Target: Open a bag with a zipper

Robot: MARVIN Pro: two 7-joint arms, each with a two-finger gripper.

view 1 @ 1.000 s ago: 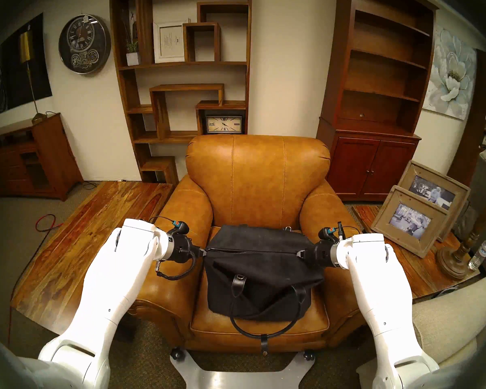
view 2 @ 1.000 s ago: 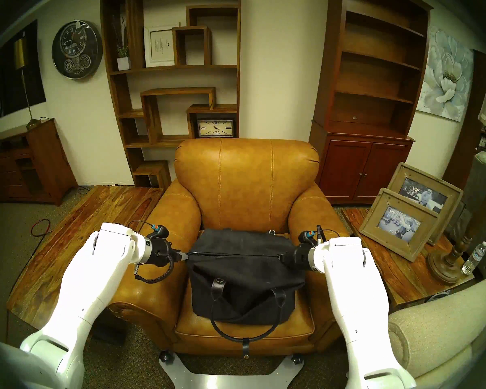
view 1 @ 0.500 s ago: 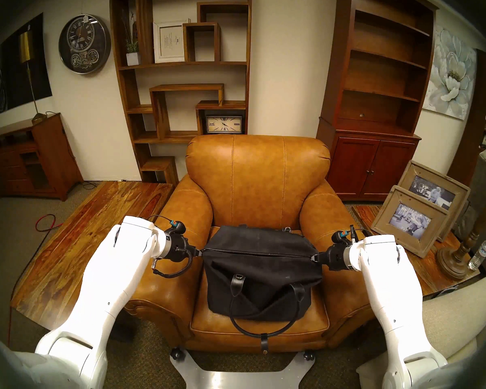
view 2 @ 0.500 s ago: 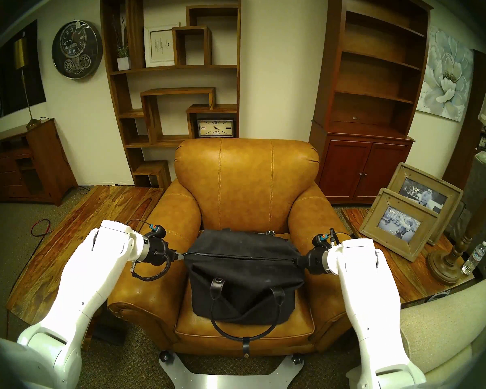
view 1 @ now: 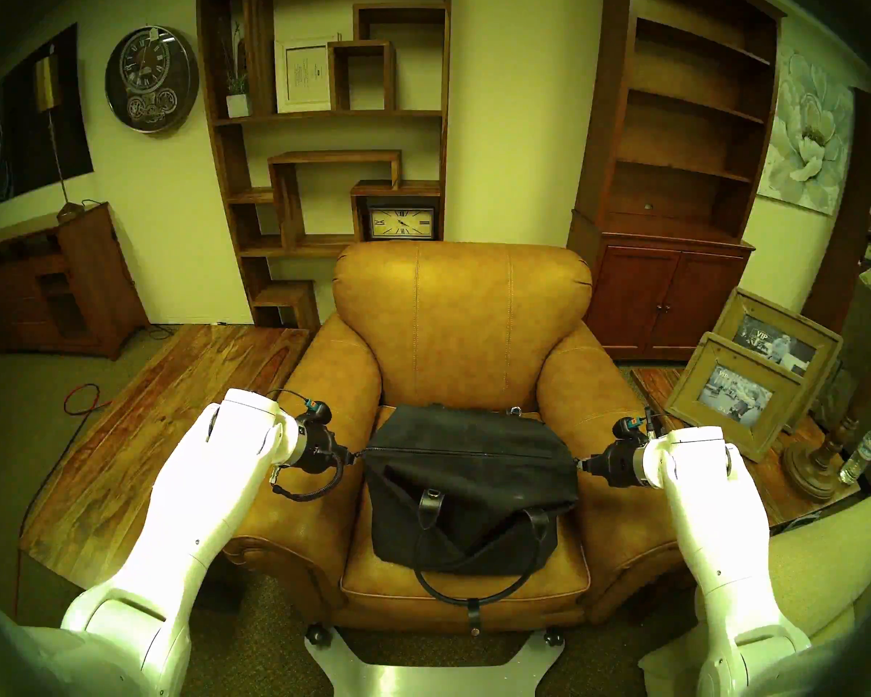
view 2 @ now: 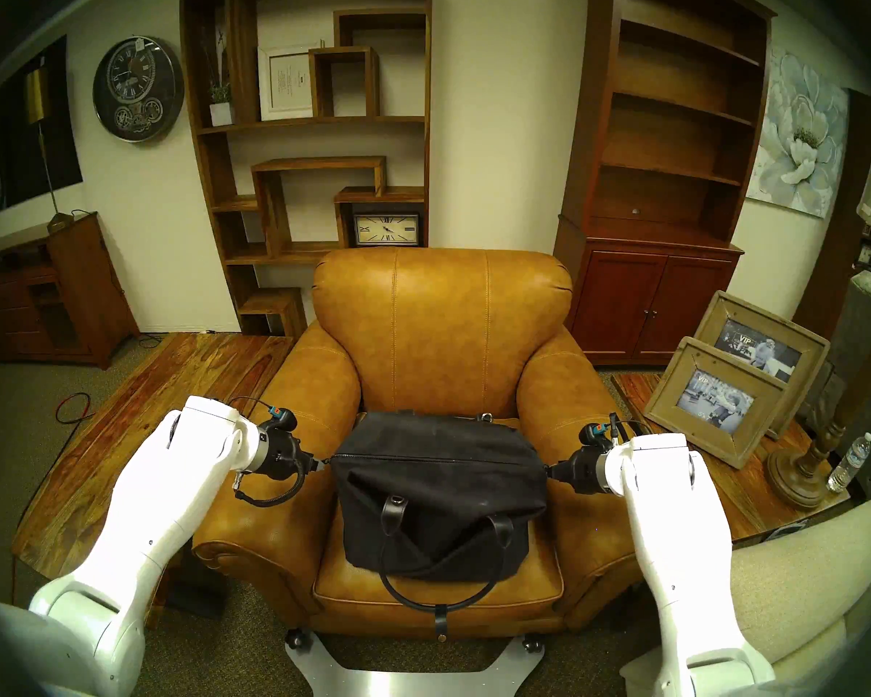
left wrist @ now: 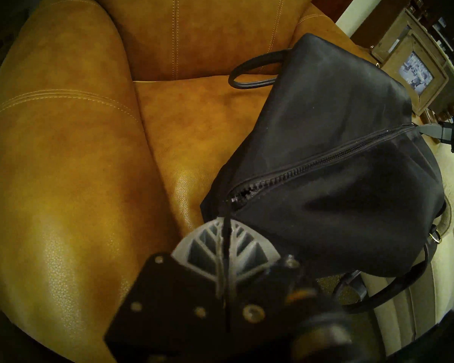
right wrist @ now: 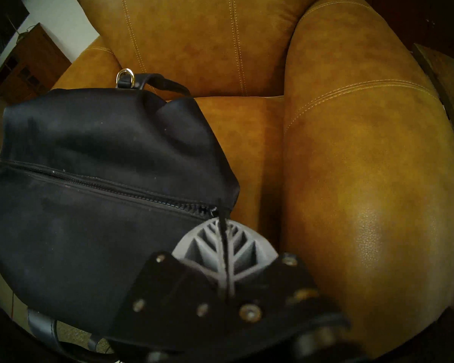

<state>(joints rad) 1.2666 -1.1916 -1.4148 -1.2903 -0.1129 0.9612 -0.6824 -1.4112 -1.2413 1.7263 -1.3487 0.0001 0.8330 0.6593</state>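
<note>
The bag [view 1: 466, 485] sits mid-seat on the armchair [view 1: 461, 319], its zipper [view 1: 466, 452] stretched left to right. Left end effector [view 1: 355, 454] and right end effector [view 1: 581, 463] each pinch a thin cord at the bag's ends, inside the armrests, with bare seat behind

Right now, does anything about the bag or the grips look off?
Nothing looks damaged. The bag sits on the armchair seat, its near side creased and slumped. The zipper is closed along nearly its whole length, with a small gap by the left gripper. Each gripper, left and right, pinches a thin black strap at a zipper end.
</note>
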